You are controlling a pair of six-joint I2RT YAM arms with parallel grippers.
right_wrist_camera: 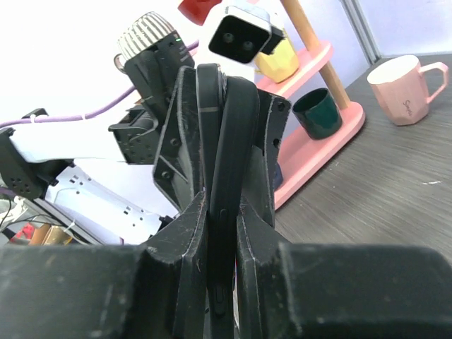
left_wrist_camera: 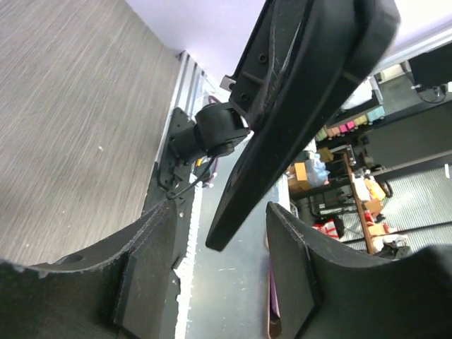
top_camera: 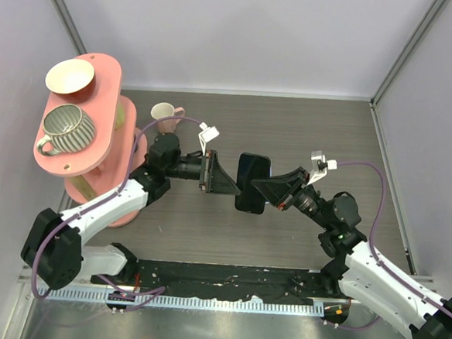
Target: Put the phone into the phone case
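My right gripper (top_camera: 259, 189) is shut on a black phone-sized slab with rounded corners, the phone case (top_camera: 252, 182), and holds it in the air above the table's middle. In the right wrist view the case's thin black edge (right_wrist_camera: 227, 141), with button bumps, is clamped between the fingers of the right gripper (right_wrist_camera: 222, 205). No light-blue phone shows; I cannot tell whether it sits inside the case. My left gripper (top_camera: 229, 182) is open at the case's left edge. In the left wrist view the case's end (left_wrist_camera: 233, 212) hangs between and just beyond the spread fingers of the left gripper (left_wrist_camera: 220, 219).
A pink two-tier stand (top_camera: 108, 76) with a cream bowl (top_camera: 69, 75) and a striped cup (top_camera: 68, 126) stands at the left. A pink mug (top_camera: 164, 117) sits behind the left arm. The right wrist view shows the mug (right_wrist_camera: 406, 88) and a dark green cup (right_wrist_camera: 314, 113).
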